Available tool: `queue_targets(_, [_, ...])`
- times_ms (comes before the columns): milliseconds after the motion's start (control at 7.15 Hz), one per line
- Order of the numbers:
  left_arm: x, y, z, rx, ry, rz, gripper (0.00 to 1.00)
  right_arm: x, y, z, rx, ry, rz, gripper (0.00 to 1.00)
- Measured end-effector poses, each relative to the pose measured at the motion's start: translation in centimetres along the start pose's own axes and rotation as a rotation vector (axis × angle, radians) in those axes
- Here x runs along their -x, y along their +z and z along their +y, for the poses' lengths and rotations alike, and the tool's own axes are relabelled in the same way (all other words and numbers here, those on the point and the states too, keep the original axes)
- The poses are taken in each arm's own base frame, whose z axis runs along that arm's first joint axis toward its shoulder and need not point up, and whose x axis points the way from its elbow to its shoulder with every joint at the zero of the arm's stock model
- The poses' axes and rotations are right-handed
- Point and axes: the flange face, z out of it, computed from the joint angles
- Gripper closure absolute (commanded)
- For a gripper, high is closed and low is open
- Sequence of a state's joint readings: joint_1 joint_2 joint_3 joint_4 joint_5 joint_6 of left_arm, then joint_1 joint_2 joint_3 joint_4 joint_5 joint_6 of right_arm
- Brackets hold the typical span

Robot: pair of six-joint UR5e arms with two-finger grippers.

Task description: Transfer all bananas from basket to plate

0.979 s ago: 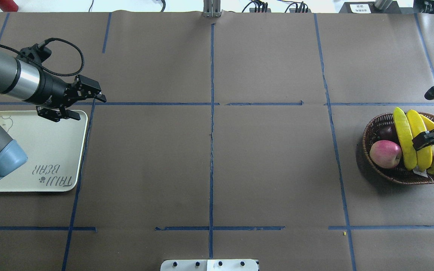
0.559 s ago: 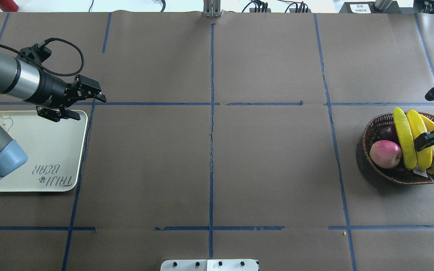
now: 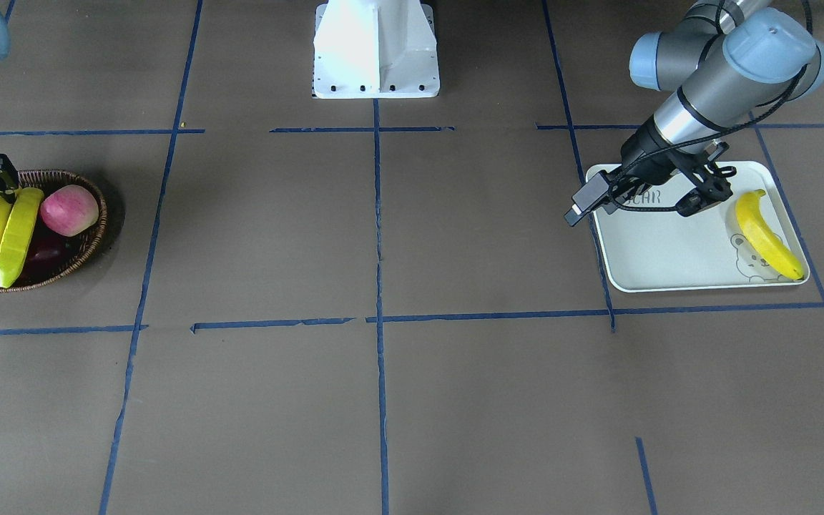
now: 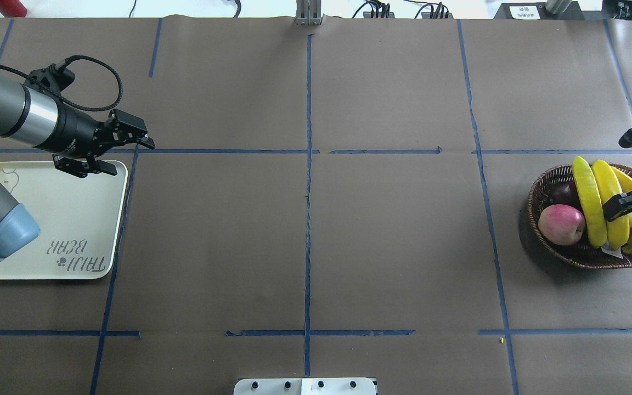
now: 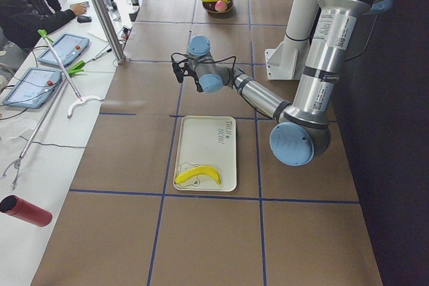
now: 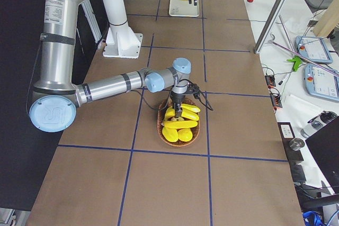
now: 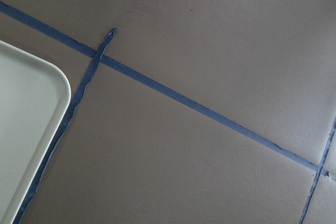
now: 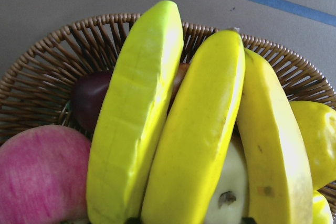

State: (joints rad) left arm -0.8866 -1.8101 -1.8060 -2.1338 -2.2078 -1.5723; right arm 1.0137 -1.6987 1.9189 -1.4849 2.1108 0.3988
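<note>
Three bananas stand on edge in the wicker basket at the table's right end; the leftmost is paler and greenish. My right gripper points down over them. It is open, and its fingertips just show on either side of the middle banana. A fourth banana lies on the white plate; my left arm hides it in the overhead view. My left gripper is open and empty, above the plate's far right corner.
A pink-red apple and a dark purple fruit share the basket. The robot base is at the table's middle edge. A red cylinder, tablets and a seated operator are at a side bench.
My right gripper has shifted very slightly over the bananas. My left arm and the fruit have not moved.
</note>
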Motion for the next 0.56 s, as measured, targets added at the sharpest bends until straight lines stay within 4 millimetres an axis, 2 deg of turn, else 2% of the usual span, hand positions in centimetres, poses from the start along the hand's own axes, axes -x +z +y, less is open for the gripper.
queue_targets(140, [0.01,0.03,0.01,0.000,0.000,0.000,0.01,-0.05,0.11,-0.03,0.002,0.001,0.001,0.30])
queue_targets(419, [0.00,0.10,0.08,0.002,0.000,-0.001,0.01,-0.26,0.46,-0.04,0.007,0.004,0.006,0.77])
queue_targets(559, [0.00,0.12,0.10,0.002,0.000,-0.001,0.01,-0.22,0.43,-0.11,0.006,0.004,0.007,0.86])
